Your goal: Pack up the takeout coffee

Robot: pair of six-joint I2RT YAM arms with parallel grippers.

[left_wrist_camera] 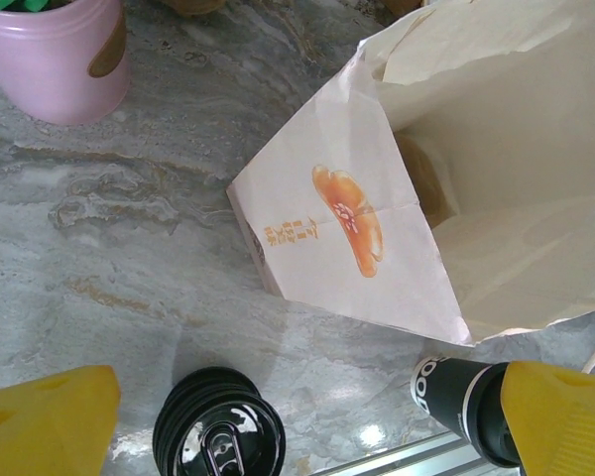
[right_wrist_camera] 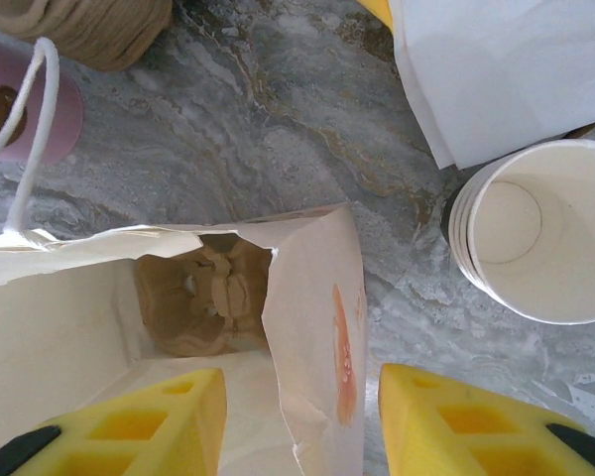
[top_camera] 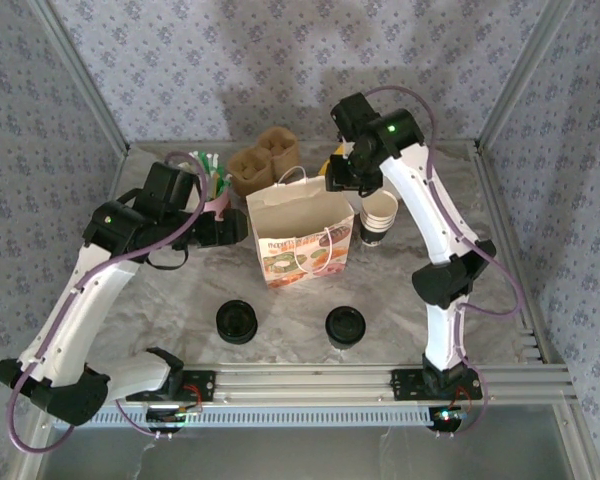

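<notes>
on a grey marbled table (top_camera: 400, 290) the takeout coffee (top_camera: 346, 327) is stood at the near side, right of a lid pile (top_camera: 238, 322). its paper wall is judged light and crushable, best gripped gently below the lid. the open bag (top_camera: 300, 235) holds a brown carrier (right_wrist_camera: 213, 293). the left tool (left_wrist_camera: 305, 424) is spread, empty; the right tool (right_wrist_camera: 302, 421) is spread astride one bag wall.
</notes>
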